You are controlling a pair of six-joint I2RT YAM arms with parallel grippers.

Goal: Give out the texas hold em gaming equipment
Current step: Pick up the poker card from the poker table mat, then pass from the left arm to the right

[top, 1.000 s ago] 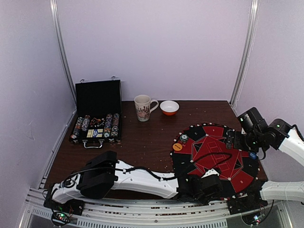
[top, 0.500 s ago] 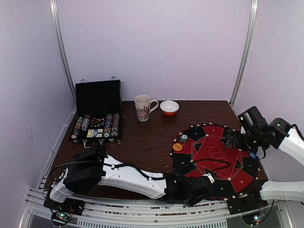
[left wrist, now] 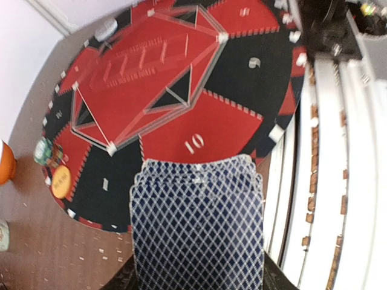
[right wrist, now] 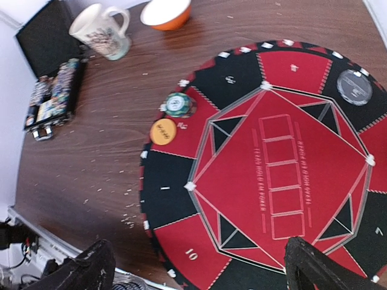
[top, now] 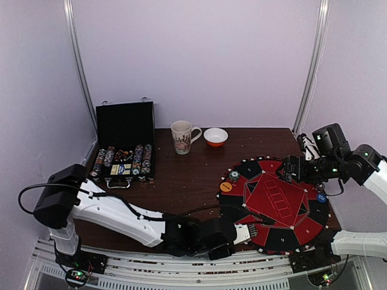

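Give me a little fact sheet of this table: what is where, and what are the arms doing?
Mat: round red-and-black poker mat
Left gripper: shut on a deck of cards, over the mat's near edge
Right gripper: open, empty, above the mat
Chips: orange chip and green-white chip at the mat's left edge
Back of table: open chip case, mug, orange bowl

"10", perhaps "7", on mat (left wrist: 175,127)

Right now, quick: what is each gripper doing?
Left gripper: closed on a stack of playing cards.
Right gripper: open, holding nothing, above the round mat.
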